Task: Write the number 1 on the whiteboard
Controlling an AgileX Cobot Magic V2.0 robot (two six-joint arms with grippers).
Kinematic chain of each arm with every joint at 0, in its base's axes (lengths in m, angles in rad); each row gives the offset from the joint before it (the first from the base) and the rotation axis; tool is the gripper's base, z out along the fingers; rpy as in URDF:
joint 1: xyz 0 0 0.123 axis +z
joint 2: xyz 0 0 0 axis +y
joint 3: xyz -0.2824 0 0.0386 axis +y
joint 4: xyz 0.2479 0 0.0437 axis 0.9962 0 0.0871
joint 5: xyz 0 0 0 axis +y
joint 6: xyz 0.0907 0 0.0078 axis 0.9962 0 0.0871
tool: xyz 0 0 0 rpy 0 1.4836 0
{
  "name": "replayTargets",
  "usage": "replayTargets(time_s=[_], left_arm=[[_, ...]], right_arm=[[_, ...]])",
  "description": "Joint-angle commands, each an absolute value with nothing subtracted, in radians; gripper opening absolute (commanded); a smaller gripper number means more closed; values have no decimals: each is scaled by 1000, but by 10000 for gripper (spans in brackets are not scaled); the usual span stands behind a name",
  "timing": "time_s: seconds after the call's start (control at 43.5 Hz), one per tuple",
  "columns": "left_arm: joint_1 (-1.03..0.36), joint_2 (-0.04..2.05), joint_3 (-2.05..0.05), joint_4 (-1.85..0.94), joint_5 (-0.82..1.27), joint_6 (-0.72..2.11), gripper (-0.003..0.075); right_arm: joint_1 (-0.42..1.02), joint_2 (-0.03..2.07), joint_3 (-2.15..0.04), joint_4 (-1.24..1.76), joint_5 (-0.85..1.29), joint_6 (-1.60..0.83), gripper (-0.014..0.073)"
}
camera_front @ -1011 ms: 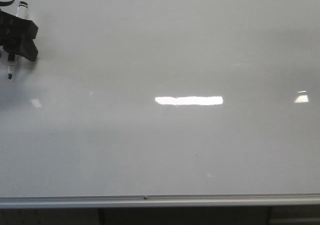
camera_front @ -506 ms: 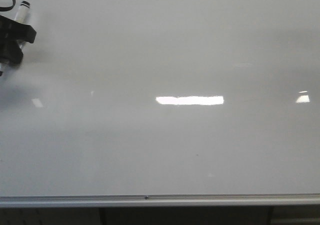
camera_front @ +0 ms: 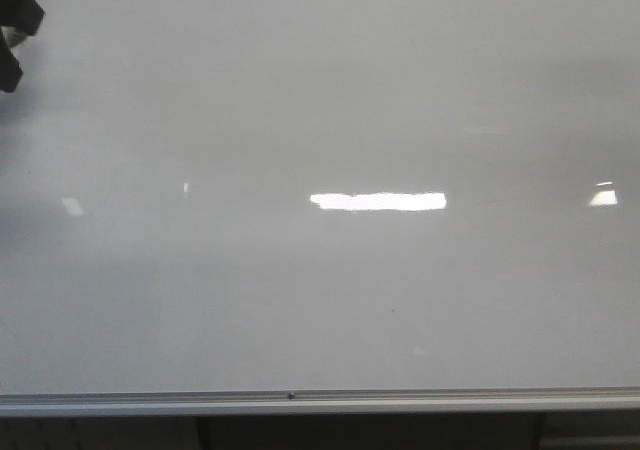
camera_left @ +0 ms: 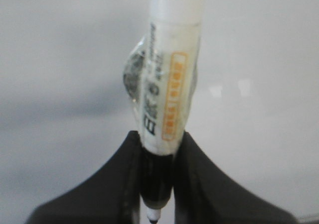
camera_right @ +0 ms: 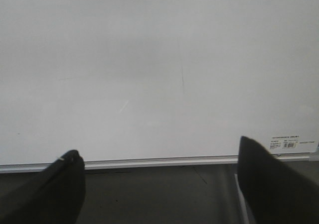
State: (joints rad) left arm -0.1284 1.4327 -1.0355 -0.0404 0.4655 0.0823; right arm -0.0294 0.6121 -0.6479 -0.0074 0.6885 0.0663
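Gleaming under ceiling lights, the whiteboard (camera_front: 330,270) fills the front view, the left gripper (camera_front: 12,32) barely in frame. Left wrist: jaws clamp a white marker pen (camera_left: 167,84), its long axis running out lengthwise between them. Right wrist: the right gripper (camera_right: 159,184) gapes; ahead, a faint thin line stands nearly vertical.

Looks like an office or lab room to me: a big glossy whiteboard (camera_front: 330,270) with a silver rail (camera_front: 320,402), ceiling strip lights (camera_front: 378,201) glaring off it, and a barcode sticker (camera_right: 286,142) near the right jaws.
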Motion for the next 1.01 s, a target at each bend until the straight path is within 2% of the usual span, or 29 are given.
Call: replayTargets(time_s=[0.0, 0.161, 0.506, 0.712, 0.988], left_arm=[[-153, 1327, -1112, -51, 615, 175, -20], [-238, 1246, -1194, -53, 883, 259, -20], [-583, 1224, -1267, -55, 1195, 432, -20], [-733, 1246, -1267, -55, 1242, 438, -20], [-773, 1261, -1267, -53, 1231, 438, -20]], right_arm=[[-29, 620, -682, -19, 629, 61, 644], [-29, 620, -682, -19, 629, 61, 644], [-29, 620, -682, -19, 629, 61, 644], [-29, 620, -682, -18, 626, 61, 644], [-27, 621, -698, 19, 629, 43, 644]])
